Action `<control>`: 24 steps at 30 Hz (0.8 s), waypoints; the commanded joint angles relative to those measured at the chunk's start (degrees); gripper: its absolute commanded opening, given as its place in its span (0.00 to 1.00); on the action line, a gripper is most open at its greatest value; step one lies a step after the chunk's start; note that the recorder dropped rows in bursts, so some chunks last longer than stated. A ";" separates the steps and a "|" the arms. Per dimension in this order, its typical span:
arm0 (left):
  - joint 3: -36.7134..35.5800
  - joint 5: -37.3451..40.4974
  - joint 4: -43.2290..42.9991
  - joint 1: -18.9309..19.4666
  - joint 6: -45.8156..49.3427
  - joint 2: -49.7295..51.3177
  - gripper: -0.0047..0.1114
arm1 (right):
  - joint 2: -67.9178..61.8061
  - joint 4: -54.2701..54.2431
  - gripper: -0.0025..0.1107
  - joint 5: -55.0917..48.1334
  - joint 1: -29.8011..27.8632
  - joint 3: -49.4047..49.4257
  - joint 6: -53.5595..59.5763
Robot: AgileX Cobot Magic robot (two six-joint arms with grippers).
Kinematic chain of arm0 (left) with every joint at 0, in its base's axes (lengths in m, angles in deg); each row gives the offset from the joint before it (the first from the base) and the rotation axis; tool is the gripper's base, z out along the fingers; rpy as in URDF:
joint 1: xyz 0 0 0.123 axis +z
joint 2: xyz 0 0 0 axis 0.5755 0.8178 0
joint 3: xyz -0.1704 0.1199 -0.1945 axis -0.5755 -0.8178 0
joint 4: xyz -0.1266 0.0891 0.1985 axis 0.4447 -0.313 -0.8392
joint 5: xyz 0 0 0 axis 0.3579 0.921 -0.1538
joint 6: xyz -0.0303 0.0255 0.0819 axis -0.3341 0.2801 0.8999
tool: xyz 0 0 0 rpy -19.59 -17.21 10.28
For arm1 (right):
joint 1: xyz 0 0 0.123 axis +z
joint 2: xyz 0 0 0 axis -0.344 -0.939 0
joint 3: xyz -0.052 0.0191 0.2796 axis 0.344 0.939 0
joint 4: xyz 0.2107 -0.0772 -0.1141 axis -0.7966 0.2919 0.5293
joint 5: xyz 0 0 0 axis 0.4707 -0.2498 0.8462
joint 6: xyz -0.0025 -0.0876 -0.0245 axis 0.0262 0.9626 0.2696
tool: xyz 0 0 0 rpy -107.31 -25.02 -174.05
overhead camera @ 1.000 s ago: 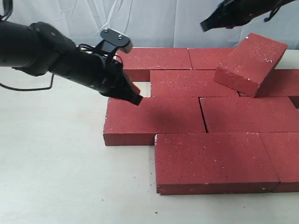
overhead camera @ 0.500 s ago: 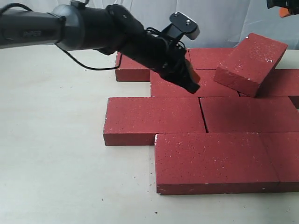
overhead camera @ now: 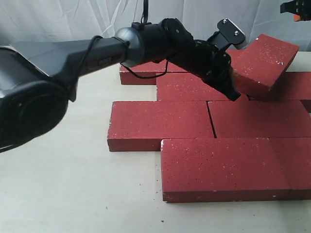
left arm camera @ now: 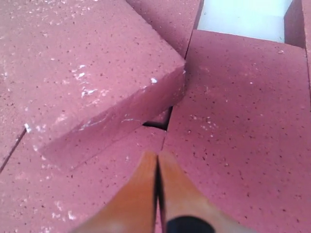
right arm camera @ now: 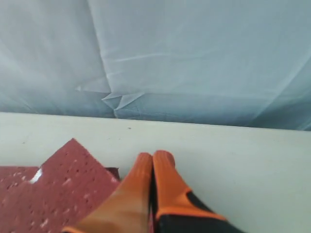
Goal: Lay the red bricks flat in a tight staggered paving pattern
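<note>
Our left pincer (overhead camera: 234, 94), closed on nothing, points at the low corner of the tilted brick (overhead camera: 262, 65), while our right pincer (right arm camera: 153, 156), likewise pinched together and empty, hangs by the backdrop (right arm camera: 194, 58), well apart. Most red bricks (overhead camera: 160, 124) already lie flat in staggered rows on the table (overhead camera: 58, 184); we judge what remains is laying that propped brick down and closing small gaps.

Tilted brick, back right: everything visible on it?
The tilted brick is a dark-red rectangular block, rough and grainy, with white specks and pale scuffs on one edge. It leans instead of lying flat: its low end rests on the laid bricks, its far end is raised. The shut left gripper sits beside that low edge; contact unclear.
</note>
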 commanded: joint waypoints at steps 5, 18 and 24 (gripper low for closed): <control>8.32 -0.67 -1.27 -0.23 -1.59 7.12 0.04 | -8.95 0.86 0.01 2.98 -0.44 -10.28 -1.09; 12.63 -1.24 -1.28 -0.93 -1.72 11.00 0.04 | -13.22 3.00 0.01 3.09 -1.77 -12.38 -1.18; 12.63 -1.38 -1.28 -1.42 -1.72 11.00 0.04 | -14.89 2.96 0.01 2.18 -1.92 -12.38 -1.18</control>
